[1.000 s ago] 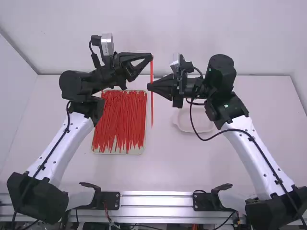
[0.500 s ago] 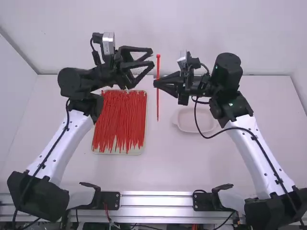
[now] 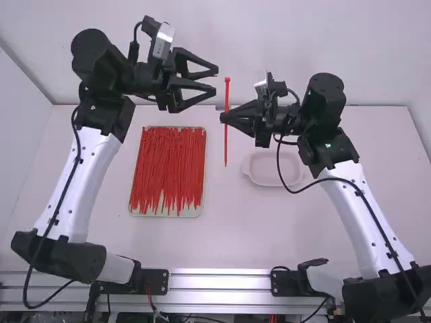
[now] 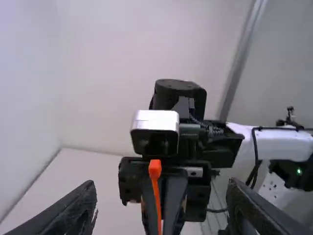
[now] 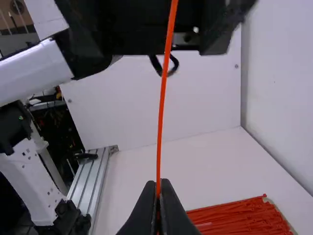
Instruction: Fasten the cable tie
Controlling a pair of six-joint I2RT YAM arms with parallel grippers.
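White bench (image 3: 269, 222) takes up most of the high view, with plain white walls behind and a corner at far left. An aluminium rail (image 3: 215, 274) runs along the bottom edge.

Left arm (image 3: 81, 182) rises up the left side and its wrist turns in toward top centre. Right arm (image 3: 357, 208) mirrors it from the right.

Tray (image 3: 167, 214) sits left of centre, packed with spare red ties (image 3: 168, 168). White dish (image 3: 259, 180) sits right of centre, apart from the tray.

Cable tie (image 3: 227, 121) stands upright in the air at upper centre, head up, tail hanging over the gap between tray and dish.

Right jaws are closed on the tie, a little above its middle. Left jaws are spread wide just left of the tie's head, clear of it and holding nothing.

Left wrist view: own fingers (image 4: 73, 210) are far apart at the bottom corners. The right arm's wrist faces the camera, with the tie's head (image 4: 155, 169) in front of it and a wall corner behind.

Right wrist view: own fingers (image 5: 149, 205) pinch the strap (image 5: 164, 98), which runs up to the dark left wrist at the top of the frame. The spare ties show at lower right, a rail (image 5: 93, 171) and dark room clutter at left.
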